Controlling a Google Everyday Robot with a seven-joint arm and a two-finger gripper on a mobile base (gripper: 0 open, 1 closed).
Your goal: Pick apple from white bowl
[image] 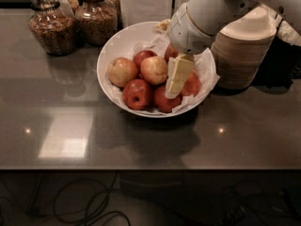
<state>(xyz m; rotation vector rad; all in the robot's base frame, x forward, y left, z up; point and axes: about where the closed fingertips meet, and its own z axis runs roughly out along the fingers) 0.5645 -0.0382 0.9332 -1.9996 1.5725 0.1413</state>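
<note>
The white bowl (123,42) stands on the dark countertop, lined with crumpled white paper and holding several apples. A pale yellow-red apple (154,69) lies in the middle, a dark red apple (137,93) at the front. My gripper (175,81) reaches down from the upper right into the right half of the bowl. Its cream fingers (178,72) hang over the red apples there, right beside the pale apple. The arm hides part of the bowl's back right rim.
A stack of beige disposable bowls (244,55) stands right of the white bowl, close to the arm. Two glass jars (52,22) of dry food stand at the back left. The counter's front edge (150,167) runs below, with cables on the floor.
</note>
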